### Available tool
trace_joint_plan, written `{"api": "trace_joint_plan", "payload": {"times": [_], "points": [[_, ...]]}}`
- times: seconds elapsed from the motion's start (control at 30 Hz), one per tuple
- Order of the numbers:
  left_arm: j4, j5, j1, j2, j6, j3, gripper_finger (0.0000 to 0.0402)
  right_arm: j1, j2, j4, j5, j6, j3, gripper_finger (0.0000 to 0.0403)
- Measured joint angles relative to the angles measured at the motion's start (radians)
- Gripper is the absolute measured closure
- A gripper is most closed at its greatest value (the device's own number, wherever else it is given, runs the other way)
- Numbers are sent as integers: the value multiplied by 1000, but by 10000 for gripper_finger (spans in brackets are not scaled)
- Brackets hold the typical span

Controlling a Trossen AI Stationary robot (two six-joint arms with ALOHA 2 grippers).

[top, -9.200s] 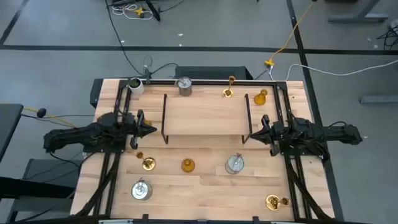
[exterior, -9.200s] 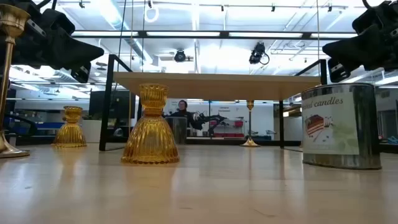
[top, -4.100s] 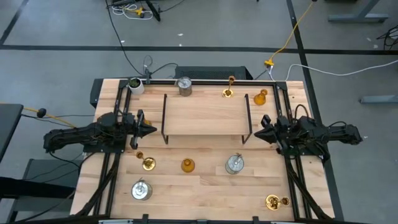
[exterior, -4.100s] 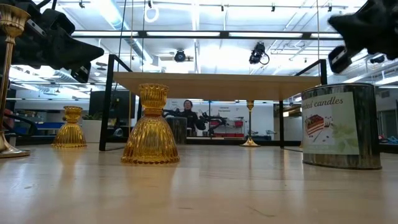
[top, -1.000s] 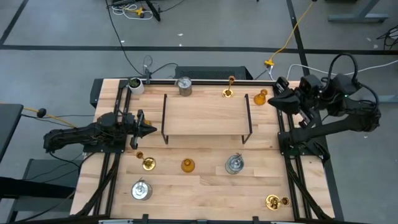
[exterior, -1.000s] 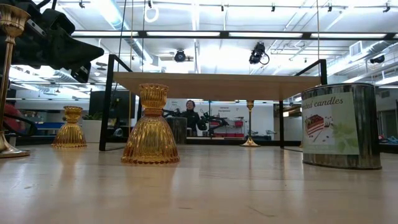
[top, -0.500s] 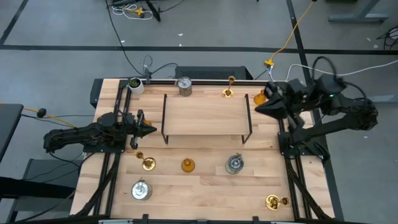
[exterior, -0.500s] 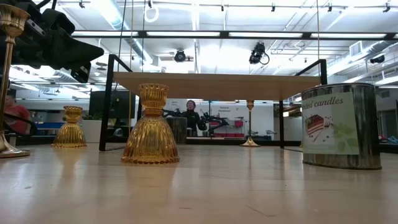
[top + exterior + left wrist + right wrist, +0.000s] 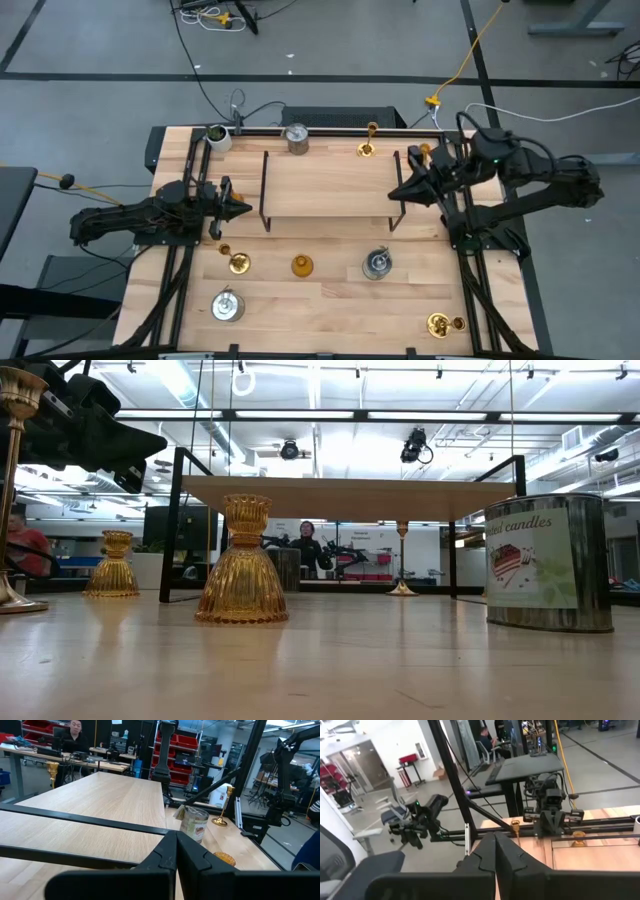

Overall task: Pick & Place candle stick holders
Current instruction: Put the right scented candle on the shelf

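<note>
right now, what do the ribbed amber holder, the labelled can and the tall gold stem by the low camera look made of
Ribbed amber holder: looks like translucent pressed glass, light glowing through its ribs. Labelled can: apparently dull silver tin with a paper label. Tall gold stem: probably polished brass, judging by bright reflections.

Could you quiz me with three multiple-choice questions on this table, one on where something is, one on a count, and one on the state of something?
1. Where is the small whitish cup?
A. at a far corner of the table
B. on top of the wooden rack
C. in a gripper

2. How many holders stand on top of the rack?
A. three
B. one
C. none

3. How are the right gripper's fingers?
A. wide open
B. shut with nothing between them
C. shut on a holder

Answers: 1 A, the high view shows it at the far corner on the left arm's side. 2 C, the rack's top is bare. 3 B, the right wrist view shows them pressed together, holding nothing.
</note>
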Motion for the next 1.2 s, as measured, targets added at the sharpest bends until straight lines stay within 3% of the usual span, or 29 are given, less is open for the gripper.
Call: {"api": "trace_joint_plan", "payload": {"times": [0.3,1.2], "points": [[0,0,0,0,0,0,394,0,50,-19,3,-75,0,400],[0,0,0,0,0,0,394,22,200,-91,1,-174,-1,333]]}}
